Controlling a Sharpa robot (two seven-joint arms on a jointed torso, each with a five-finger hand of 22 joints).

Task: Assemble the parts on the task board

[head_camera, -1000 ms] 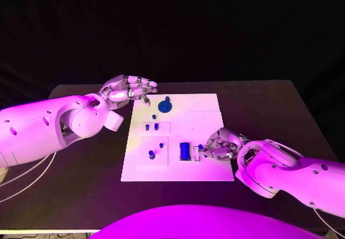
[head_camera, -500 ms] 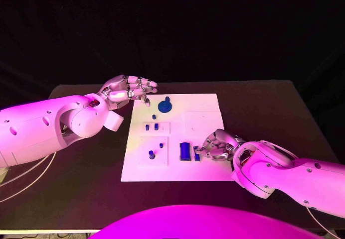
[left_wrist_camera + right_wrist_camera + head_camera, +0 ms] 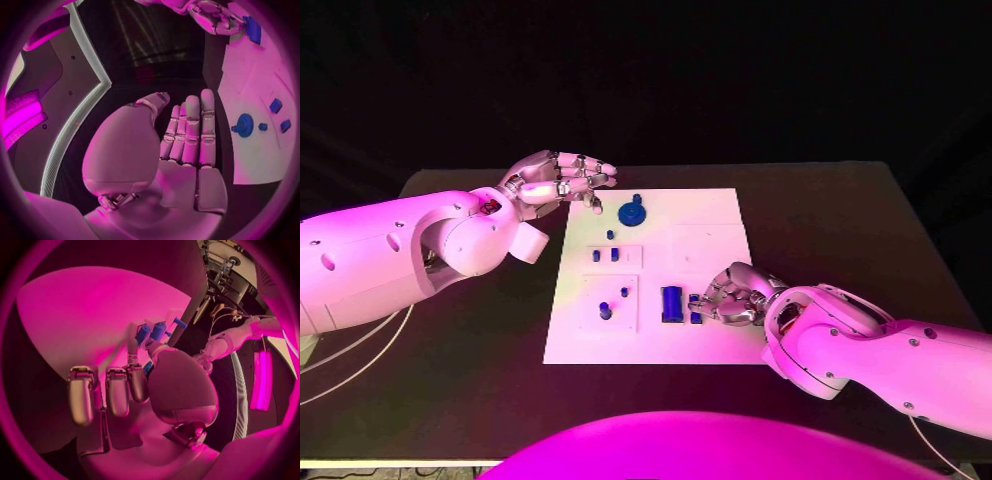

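The white task board [image 3: 704,215] lies in the middle of the table. A round blue part [image 3: 633,211] stands near its far edge, and several small blue parts [image 3: 604,310] sit in the left-hand recesses. A tall blue block [image 3: 672,303] stands near the front. My right hand [image 3: 733,295] hovers over the board just right of that block, fingers curled down, its fingertips pinching a small blue part [image 3: 694,314] beside the block. My left hand [image 3: 563,180] hovers off the board's far left corner; in the left wrist view its fingers [image 3: 190,130] are straight and hold nothing.
The black table [image 3: 848,220] surrounds the board, with free room on the right and along the front. The left wrist view shows the board [image 3: 256,85], the round part [image 3: 245,125] and my right hand [image 3: 215,15] by the block [image 3: 253,29].
My right hand has crept left a little, staying at the small blue part beside the tall blue block. The left hand has not moved.
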